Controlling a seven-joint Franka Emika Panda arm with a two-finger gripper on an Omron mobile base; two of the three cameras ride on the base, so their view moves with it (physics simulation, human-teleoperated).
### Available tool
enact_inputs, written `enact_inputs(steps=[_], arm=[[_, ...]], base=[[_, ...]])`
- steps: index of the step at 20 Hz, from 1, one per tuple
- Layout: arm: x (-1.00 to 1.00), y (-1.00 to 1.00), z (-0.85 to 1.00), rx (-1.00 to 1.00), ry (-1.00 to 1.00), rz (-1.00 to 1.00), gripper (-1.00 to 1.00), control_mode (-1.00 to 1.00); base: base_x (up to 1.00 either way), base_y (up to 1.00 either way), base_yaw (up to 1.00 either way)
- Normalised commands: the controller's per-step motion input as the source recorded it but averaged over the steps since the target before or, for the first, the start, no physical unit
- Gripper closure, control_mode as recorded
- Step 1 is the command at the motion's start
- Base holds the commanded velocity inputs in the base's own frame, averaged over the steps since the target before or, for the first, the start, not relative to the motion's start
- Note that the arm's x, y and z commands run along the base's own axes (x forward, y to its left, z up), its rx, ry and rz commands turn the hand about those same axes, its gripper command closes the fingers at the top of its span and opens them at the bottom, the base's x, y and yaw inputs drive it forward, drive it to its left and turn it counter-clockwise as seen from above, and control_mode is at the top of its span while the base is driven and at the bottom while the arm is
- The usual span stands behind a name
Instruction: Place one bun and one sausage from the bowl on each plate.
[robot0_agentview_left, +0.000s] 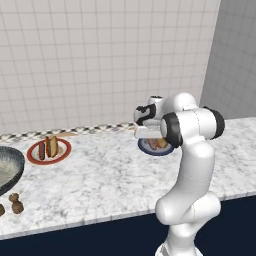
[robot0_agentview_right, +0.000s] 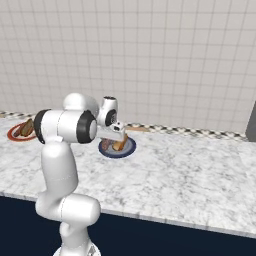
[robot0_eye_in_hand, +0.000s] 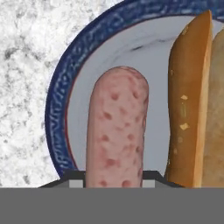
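My gripper (robot0_eye_in_hand: 113, 179) is shut on a reddish speckled sausage (robot0_eye_in_hand: 116, 131), which hangs just over the blue-rimmed plate (robot0_eye_in_hand: 65, 87). A golden-brown bun (robot0_eye_in_hand: 188, 100) lies on that plate, right beside the sausage. In the left base view the gripper (robot0_agentview_left: 142, 131) hangs over the blue plate (robot0_agentview_left: 148, 148) at mid-counter. The red-rimmed plate (robot0_agentview_left: 32, 152) to the left carries a bun (robot0_agentview_left: 52, 145) and a sausage (robot0_agentview_left: 42, 150). At the far left edge sits the grey bowl (robot0_agentview_left: 10, 167).
Small brown shakers (robot0_agentview_left: 15, 202) stand near the counter's front edge, below the bowl. A tiled wall runs along the back of the marble counter (robot0_agentview_left: 100, 175). In the right base view the blue plate (robot0_agentview_right: 107, 150) lies just past my arm.
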Motion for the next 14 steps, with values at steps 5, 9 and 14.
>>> enact_inputs(steps=[5, 9, 14], arm=[[0.13, 0.0, -0.22, 0.0, 0.0, 0.0, -1.0, -1.0], [0.04, 0.0, 0.0, 0.0, 0.0, 0.0, -1.0, -1.0], [-0.11, -0.02, 0.03, 0.0, 0.0, 0.0, -1.0, -1.0]], base=[[0.0, 0.0, 0.0], [0.0, 0.0, 0.0], [0.0, 0.0, 0.0]])
